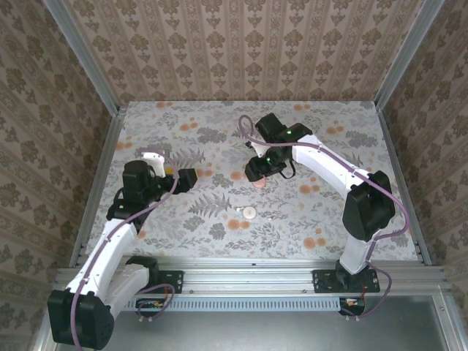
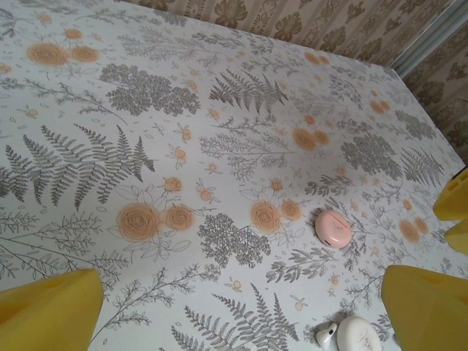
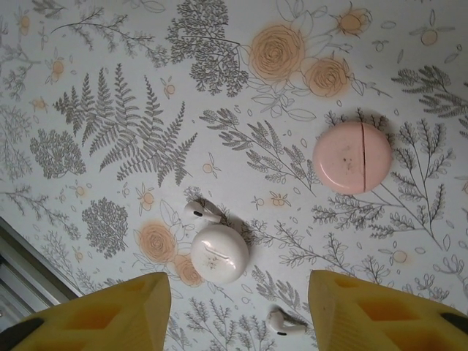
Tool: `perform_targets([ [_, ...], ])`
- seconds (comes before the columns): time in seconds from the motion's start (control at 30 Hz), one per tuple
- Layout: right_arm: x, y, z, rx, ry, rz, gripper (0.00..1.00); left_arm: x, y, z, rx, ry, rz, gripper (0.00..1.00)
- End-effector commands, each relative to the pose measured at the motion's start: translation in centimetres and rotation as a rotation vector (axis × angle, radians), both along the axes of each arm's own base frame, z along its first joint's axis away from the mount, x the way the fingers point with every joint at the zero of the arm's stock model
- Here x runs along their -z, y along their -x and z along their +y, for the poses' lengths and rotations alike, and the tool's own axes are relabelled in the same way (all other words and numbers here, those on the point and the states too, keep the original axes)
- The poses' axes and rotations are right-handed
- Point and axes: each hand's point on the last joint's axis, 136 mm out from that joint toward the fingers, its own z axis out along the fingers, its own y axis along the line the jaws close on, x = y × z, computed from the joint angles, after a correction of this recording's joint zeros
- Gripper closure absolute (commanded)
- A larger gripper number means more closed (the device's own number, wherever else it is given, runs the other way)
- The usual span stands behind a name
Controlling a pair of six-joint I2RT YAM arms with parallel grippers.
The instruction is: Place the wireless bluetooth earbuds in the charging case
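Lying shut: charging case [image 3: 352, 157]; earbuds [image 3: 201, 213] nr white puck [image 3: 219, 253], its mark unreadable.

Showing a table [image 1: 292, 227] spread with a pale cloth, printed all over with grey ferns and orange flowers; lying near its middle, a round salmon-pink charging case [image 3: 352, 157], sitting flat, a thin seam running across its top; resting apart from it, closer to the near edge, a white round piece [image 3: 219, 253], also lying flat; sitting right against that piece, a first earbud [image 3: 201, 213], small and white; lying a little further off on bare cloth, a second earbud [image 3: 285, 322], touching nothing.
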Motion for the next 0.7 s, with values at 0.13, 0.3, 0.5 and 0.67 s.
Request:
perform_targets([
  [0.13, -0.8, 0.1, -0.8, 0.187, 0.072, 0.040, 0.43, 0.9, 0.3, -0.6, 0.029, 0.002, 0.101, 0.03],
  [0.3, -0.3, 0.9, -0.9, 0.259, 0.131, 0.110, 0.40, 2.0, 0.3, -0.5, 0.034, -0.036, 0.147, 0.05],
  [0.5, -0.3, 2.2, -0.3, 0.295, 0.193, 0.079, 0.41, 3.1, 0.0, -0.5, 0.045, -0.063, 0.213, 0.06],
  [0.67, 0.4, 3.2, -0.9, 0.344, 0.238, 0.102, 0.43, 3.7, 0.0, -0.1, 0.033, -0.092, 0.264, 0.08],
])
